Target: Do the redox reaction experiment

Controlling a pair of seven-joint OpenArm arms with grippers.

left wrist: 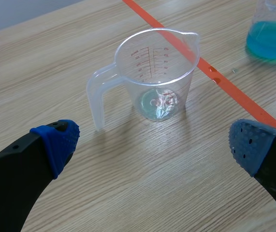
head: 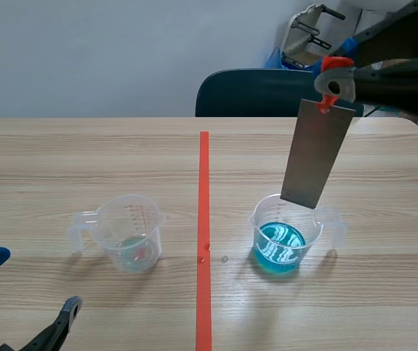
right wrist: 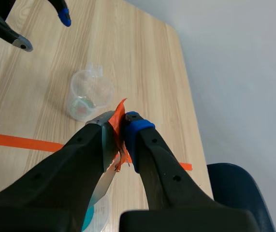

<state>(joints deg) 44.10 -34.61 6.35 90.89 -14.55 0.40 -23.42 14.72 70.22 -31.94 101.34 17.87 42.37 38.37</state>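
A grey metal plate [head: 315, 153] hangs upright from an orange-red tab pinched in my right gripper [head: 328, 84], which is raised at the far right. The plate's lower edge is level with the rim of a clear beaker of blue liquid [head: 285, 240], above the liquid. In the right wrist view my right gripper [right wrist: 120, 128] is shut on the tab, with the plate [right wrist: 105, 182] edge-on below. A second clear beaker [head: 129, 234] with only a little liquid stands left of the tape line. My left gripper [left wrist: 154, 142] is open, just short of this beaker [left wrist: 152, 77].
An orange-red tape line [head: 204, 234] runs down the table's middle, with small droplets [head: 209, 247] beside it. A dark blue chair [head: 256, 91] stands behind the table's far edge. The blue-liquid beaker [left wrist: 272, 29] shows past the tape in the left wrist view.
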